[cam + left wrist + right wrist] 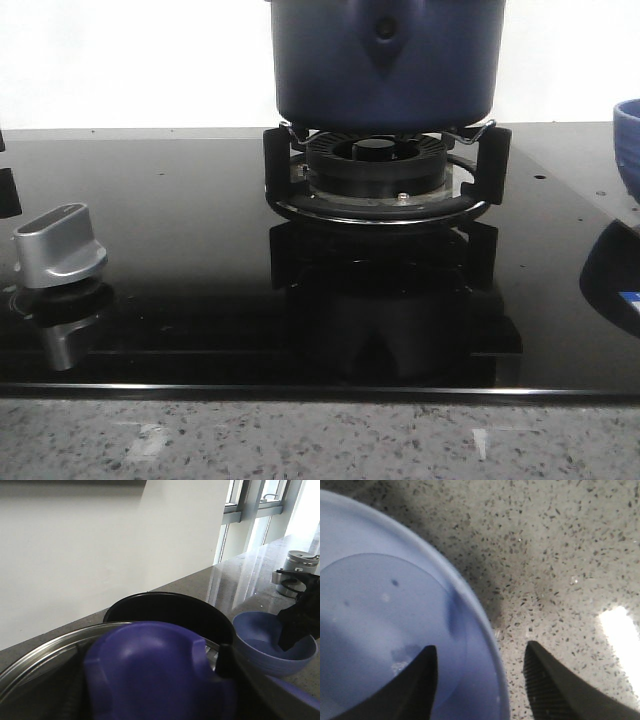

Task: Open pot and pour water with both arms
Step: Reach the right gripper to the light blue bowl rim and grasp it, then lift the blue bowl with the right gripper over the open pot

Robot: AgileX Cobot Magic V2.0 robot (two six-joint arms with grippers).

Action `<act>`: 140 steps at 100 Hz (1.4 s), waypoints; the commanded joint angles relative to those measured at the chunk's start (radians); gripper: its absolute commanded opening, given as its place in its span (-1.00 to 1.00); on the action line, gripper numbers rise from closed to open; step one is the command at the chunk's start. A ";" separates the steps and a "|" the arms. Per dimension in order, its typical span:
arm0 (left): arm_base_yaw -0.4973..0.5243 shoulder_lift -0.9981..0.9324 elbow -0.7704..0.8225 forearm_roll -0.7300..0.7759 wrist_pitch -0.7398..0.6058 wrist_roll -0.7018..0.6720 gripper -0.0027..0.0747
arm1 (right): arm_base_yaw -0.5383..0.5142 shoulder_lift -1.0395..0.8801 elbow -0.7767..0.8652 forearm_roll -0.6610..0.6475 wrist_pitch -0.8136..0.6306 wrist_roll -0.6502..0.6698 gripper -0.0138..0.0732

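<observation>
The dark navy pot (385, 60) stands on the burner at top centre; its handle bracket faces me. In the left wrist view the pot (170, 612) is open, its inside black. My left gripper (150, 680) is shut on the blue knob (150, 660) of the lid (40, 655) and holds it in front of the pot's mouth; a dark finger (223, 661) shows on each side of the knob. My right gripper (480, 680) is open across the rim of the brighter blue bowl (380, 605), one finger inside and one outside. The bowl (270, 645) stands beside the pot.
The burner grate (380, 175) sits on a black glass hob (200, 250) with a silver knob (60, 245) at the left. The bowl (628, 140) is at the right edge. A speckled stone counter (300, 440) runs along the front. A metal canister (295, 570) stands near the window.
</observation>
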 commanded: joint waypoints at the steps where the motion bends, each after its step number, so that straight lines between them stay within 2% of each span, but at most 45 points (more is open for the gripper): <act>1: 0.005 -0.026 -0.031 -0.091 0.016 0.002 -0.28 | -0.008 -0.023 -0.008 0.010 -0.044 0.002 0.04; 15: 0.005 -0.026 -0.031 -0.091 0.016 0.002 -0.28 | -0.008 -0.023 0.013 0.031 -0.065 0.002 -0.24; 35: 0.005 -0.026 -0.031 -0.091 0.016 0.002 -0.28 | -0.008 -0.023 0.059 0.054 -0.090 -0.003 -0.42; 48: 0.005 -0.026 -0.031 -0.091 0.016 0.002 -0.28 | -0.008 -0.042 0.059 0.054 -0.107 -0.016 -0.86; 88: 0.005 -0.026 -0.031 -0.095 0.019 0.002 -0.28 | 0.001 -0.171 -0.059 0.075 -0.086 -0.038 -0.84; 109: 0.005 -0.026 -0.031 -0.106 0.023 0.002 -0.28 | 0.004 -0.186 -0.224 0.232 -0.011 -0.118 -0.84; 140: 0.005 -0.026 -0.031 -0.133 0.023 0.002 -0.28 | 0.143 -0.158 -0.490 0.242 0.000 -0.120 -0.82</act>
